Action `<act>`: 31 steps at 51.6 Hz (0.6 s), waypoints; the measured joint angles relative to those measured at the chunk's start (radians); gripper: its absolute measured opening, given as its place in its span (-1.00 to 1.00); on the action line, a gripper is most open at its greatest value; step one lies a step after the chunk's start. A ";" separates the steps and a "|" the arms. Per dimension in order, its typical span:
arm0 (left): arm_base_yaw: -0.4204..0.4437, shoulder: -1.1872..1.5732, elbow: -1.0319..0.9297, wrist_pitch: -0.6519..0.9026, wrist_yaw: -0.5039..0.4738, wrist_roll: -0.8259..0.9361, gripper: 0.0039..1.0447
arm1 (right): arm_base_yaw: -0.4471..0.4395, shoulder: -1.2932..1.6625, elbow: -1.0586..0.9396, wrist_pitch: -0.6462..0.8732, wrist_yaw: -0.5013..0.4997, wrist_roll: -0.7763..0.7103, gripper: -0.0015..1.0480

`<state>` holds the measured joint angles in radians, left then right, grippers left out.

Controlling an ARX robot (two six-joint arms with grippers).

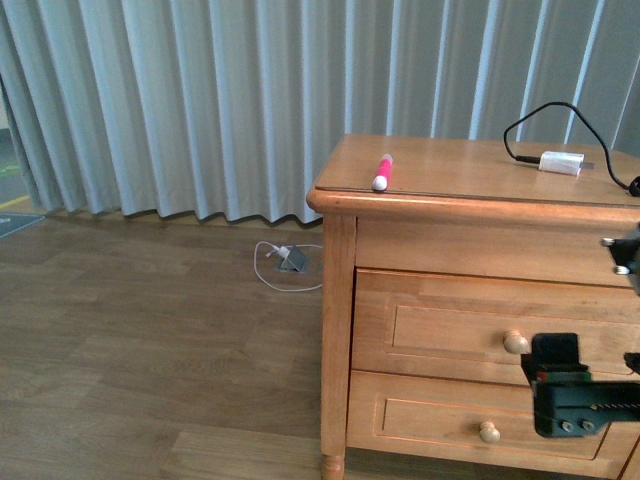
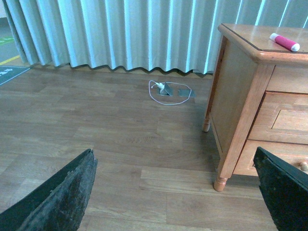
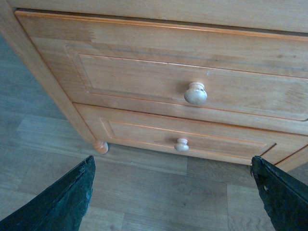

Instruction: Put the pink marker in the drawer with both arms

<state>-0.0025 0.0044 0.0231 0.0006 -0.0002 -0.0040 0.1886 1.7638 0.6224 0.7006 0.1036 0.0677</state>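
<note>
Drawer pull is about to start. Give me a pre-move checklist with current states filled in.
1. Upper drawer open: not ok, it is shut.
2. Upper knob unobstructed, ahead of right gripper: ok.
3. Right gripper open and empty: ok.
4. Left gripper open and empty: ok.
5. Pink marker lying free on cabinet top: ok, near the front edge.
6. Room inside the drawer: cannot tell.
</note>
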 joint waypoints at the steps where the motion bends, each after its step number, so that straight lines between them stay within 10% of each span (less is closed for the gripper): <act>1: 0.000 0.000 0.000 0.000 0.000 0.000 0.89 | 0.002 0.023 0.018 0.006 0.008 -0.001 0.84; 31: 0.000 0.000 0.000 0.000 0.000 0.000 0.89 | -0.024 0.440 0.414 0.016 0.102 0.016 0.84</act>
<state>-0.0025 0.0044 0.0231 0.0006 -0.0002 -0.0040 0.1650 2.2036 1.0363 0.7166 0.2054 0.0837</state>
